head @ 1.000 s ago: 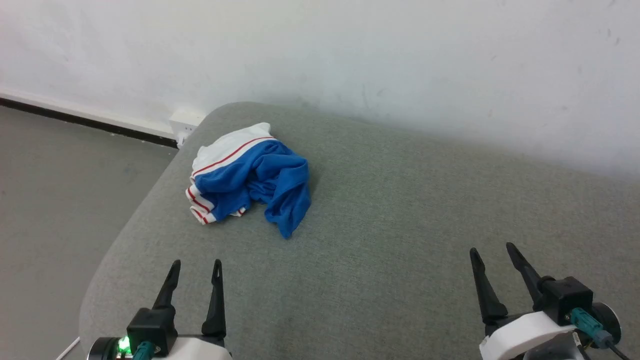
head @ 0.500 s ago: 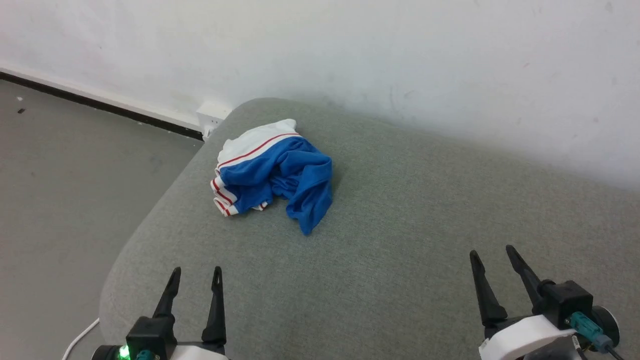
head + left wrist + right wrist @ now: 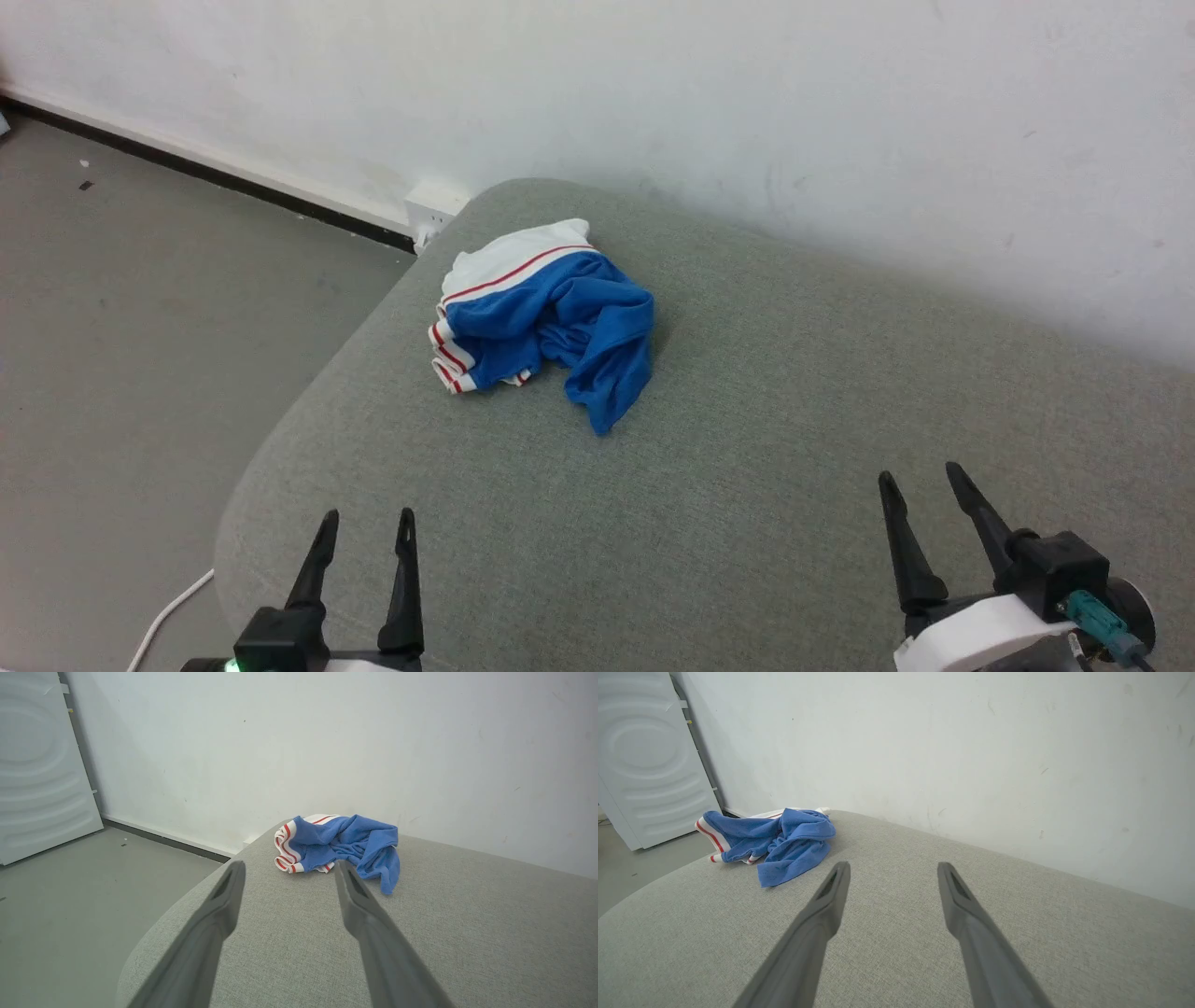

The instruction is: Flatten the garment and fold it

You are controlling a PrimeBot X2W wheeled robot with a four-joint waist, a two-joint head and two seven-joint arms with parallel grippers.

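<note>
**Garment lying crumpled on cushion, both hands spread**

The left hand is being held over the near left corner of the cushion, fingers spread and gripping nothing. The garment is lying in a crumpled blue heap with white, red-striped trim near the cushion's far left corner. The right hand is being held over the cushion's near right part, spread and empty.
</note>
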